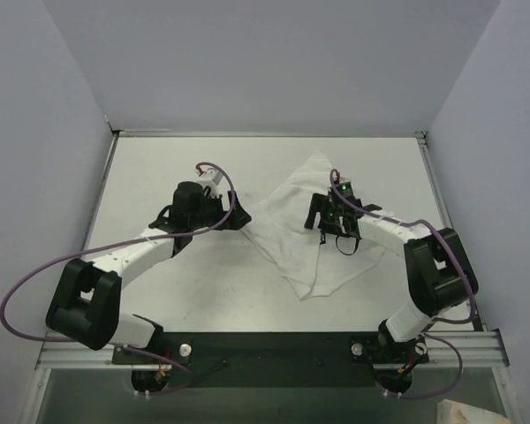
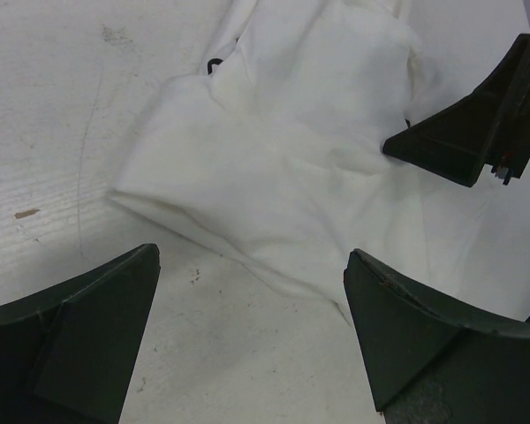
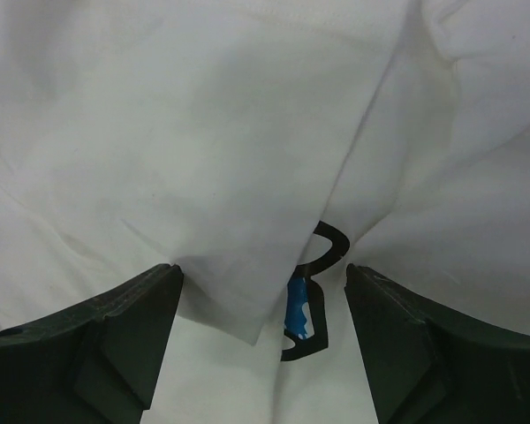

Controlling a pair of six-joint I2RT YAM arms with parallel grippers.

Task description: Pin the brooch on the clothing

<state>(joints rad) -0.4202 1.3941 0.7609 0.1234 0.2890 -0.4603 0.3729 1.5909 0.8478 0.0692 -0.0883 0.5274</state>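
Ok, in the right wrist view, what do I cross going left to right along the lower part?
Finger → shirt flap → blue-and-black print → other finger.

Soft, even light falls from above. The pale surface (image 1: 203,291) reads bright, with only faint, blurred shadows. In both wrist views the white T-shirt (image 3: 203,132) is close to washed out, its folds marked by light grey shading alone. The left hand (image 2: 252,300) and the right hand (image 3: 263,305) show dark, underexposed and slightly soft at the lower edges.
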